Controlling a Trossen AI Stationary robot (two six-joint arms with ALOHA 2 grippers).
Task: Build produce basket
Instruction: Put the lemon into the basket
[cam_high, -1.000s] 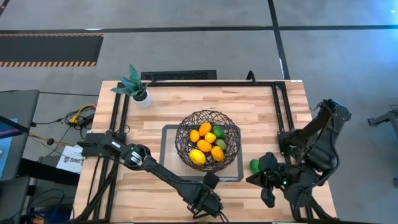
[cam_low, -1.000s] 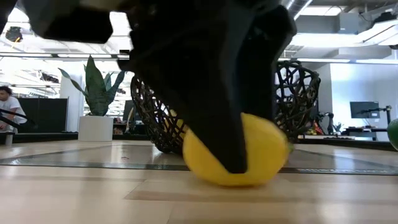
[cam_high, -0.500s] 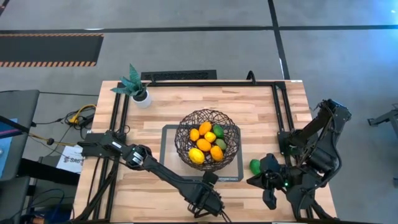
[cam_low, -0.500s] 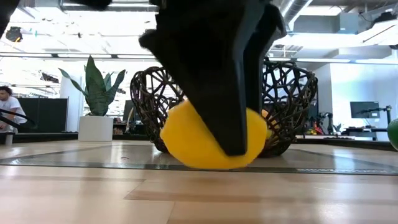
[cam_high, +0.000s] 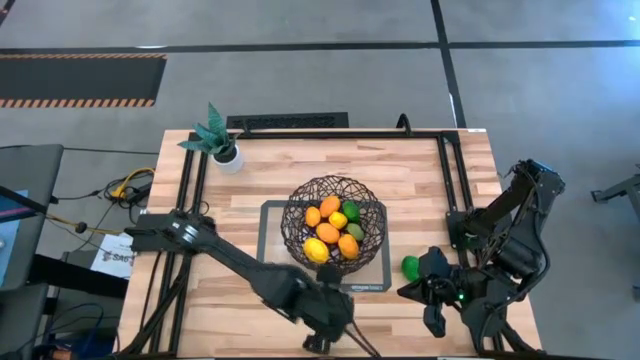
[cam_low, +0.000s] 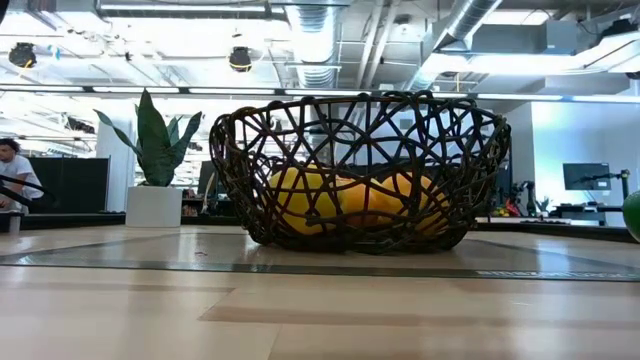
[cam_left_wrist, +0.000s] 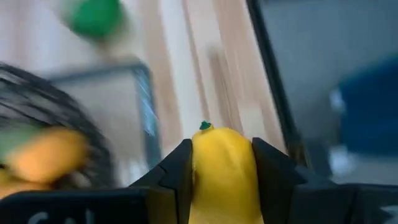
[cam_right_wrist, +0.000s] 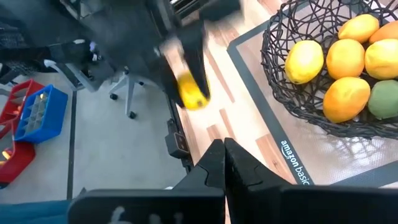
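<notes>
High view looking straight down, taking in whole bench (cam_high: 420, 180) and both arms. Low view sitting at bench height, facing level into room, basket (cam_low: 360, 170) close ahead. Left wrist view looking past own fingers (cam_left_wrist: 180, 168), very near yellow fruit (cam_left_wrist: 225, 168). Right wrist view looking across bench; sharing basket (cam_right_wrist: 329, 81) with all views.

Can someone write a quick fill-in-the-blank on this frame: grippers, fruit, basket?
1. The left gripper is shut on a ____ lemon.
2. The basket stands on a grey-framed ____.
3. One loose ____ fruit lies on the table near the right gripper.
4. The right gripper's fingers are ____ and hold nothing.

Missing words: yellow; mat; green; shut
</notes>
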